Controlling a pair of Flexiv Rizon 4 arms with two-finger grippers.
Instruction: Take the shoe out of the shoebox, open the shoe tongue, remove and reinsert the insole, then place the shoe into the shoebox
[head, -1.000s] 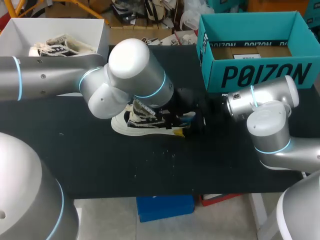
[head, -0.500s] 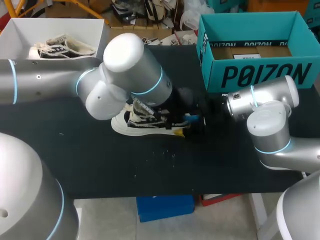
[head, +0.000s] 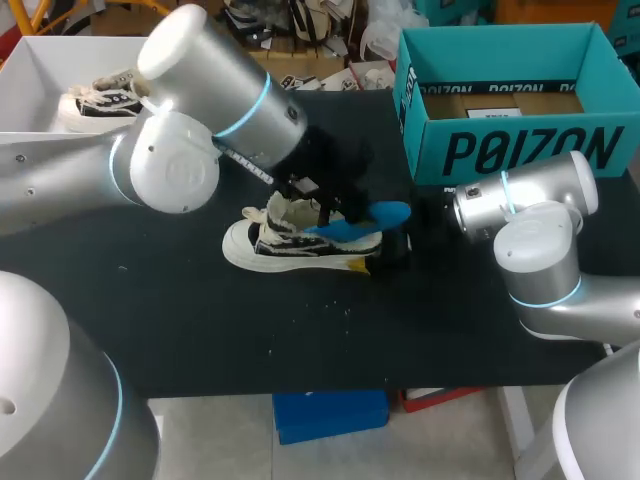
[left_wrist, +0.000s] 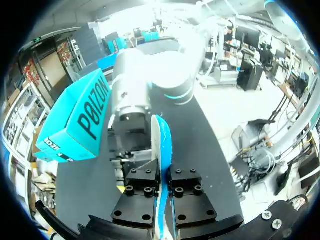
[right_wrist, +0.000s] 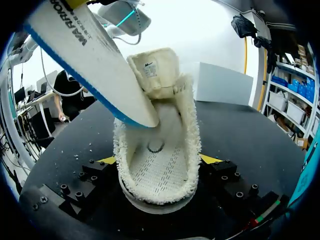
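1. Low and right of centre, over the black surface (head: 200, 330): right hand (right_wrist: 157, 162) pressed against both sides of the shoe (head: 290, 240) at the heel end (fleecy collar squeezed between).
2. Mid-frame: shoe upright on its sole, toe toward the left, tongue (right_wrist: 155, 75) standing up and back.
3. Just above the shoe's opening: blue insole (head: 358, 220), pinched on edge in the left hand (left_wrist: 164, 177), one end dipping into the opening.
4. Upper right: teal shoebox (head: 520, 150), open, apart from the shoe.
5. Upper left: white box (head: 40, 70) holding another shoe (head: 110, 95).
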